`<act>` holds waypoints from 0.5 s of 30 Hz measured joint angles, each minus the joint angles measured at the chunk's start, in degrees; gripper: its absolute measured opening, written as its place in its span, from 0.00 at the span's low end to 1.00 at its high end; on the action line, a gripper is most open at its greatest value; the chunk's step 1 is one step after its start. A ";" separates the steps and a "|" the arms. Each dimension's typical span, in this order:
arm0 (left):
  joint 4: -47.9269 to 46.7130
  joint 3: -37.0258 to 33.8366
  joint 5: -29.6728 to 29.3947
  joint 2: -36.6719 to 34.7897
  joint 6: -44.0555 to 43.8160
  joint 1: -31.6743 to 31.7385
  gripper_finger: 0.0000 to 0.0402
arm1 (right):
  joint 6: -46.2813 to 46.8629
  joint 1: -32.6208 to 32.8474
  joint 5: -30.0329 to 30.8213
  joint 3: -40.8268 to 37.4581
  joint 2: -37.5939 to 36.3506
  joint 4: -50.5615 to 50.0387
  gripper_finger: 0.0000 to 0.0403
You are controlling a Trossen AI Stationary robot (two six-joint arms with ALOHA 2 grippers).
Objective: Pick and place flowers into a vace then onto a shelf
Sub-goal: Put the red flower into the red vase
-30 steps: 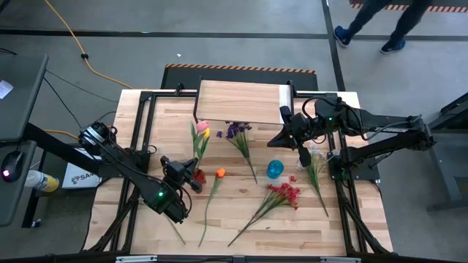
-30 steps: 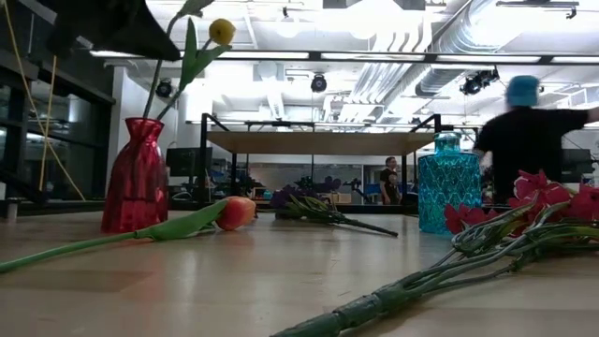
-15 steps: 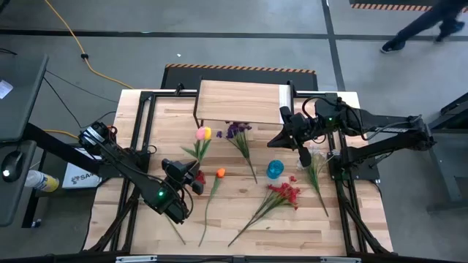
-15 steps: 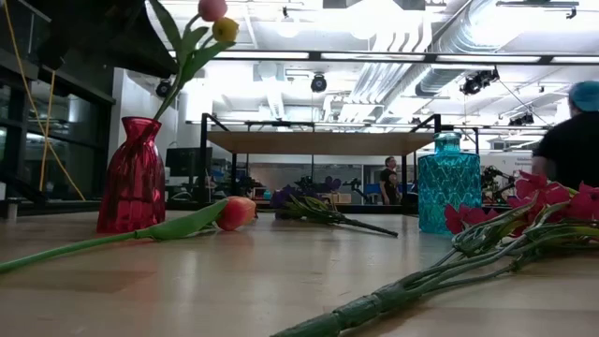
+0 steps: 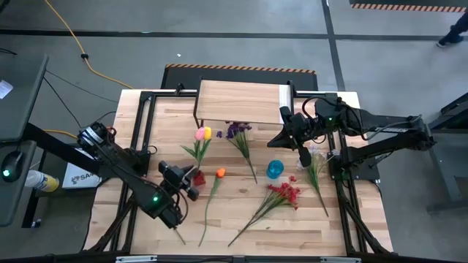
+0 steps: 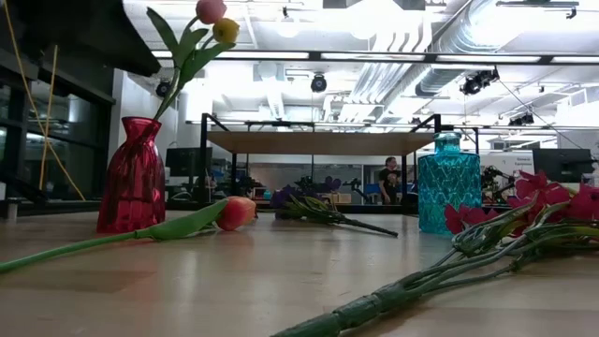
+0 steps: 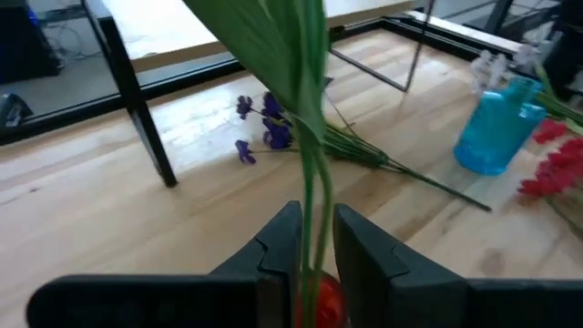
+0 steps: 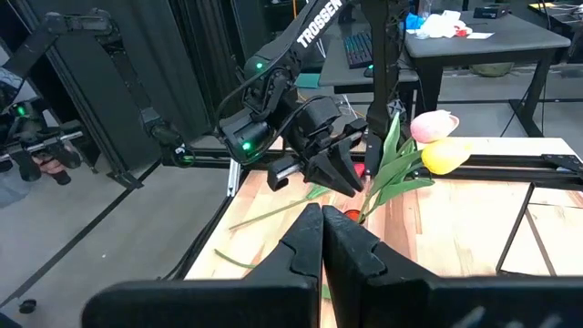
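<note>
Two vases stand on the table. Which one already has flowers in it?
The red vase, near the left hand: pink and yellow tulips stand in it. The blue vase is empty.

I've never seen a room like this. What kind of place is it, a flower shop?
Probably a robot lab or workshop, not a shop. Bare pipes and ducts run across the ceiling, desks with computer gear stand around, and a yellow cable trails over the concrete floor.

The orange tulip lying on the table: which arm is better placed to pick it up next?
The left. Its gripper sits at the red vase, just beside the orange tulip; the right gripper waits farther away, near the shelf.
</note>
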 joint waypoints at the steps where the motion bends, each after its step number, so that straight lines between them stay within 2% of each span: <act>1: -0.43 0.00 0.03 -0.02 -0.34 -0.52 0.25 | 0.00 0.00 0.00 0.00 0.00 0.00 0.00; 8: -4.71 0.39 0.88 -1.67 -4.54 -4.64 0.25 | -0.11 0.00 0.00 0.00 0.00 0.00 0.00; 15: -8.84 4.56 6.46 -5.35 -4.75 -8.36 0.25 | -0.28 0.00 0.00 0.00 0.00 -0.40 0.00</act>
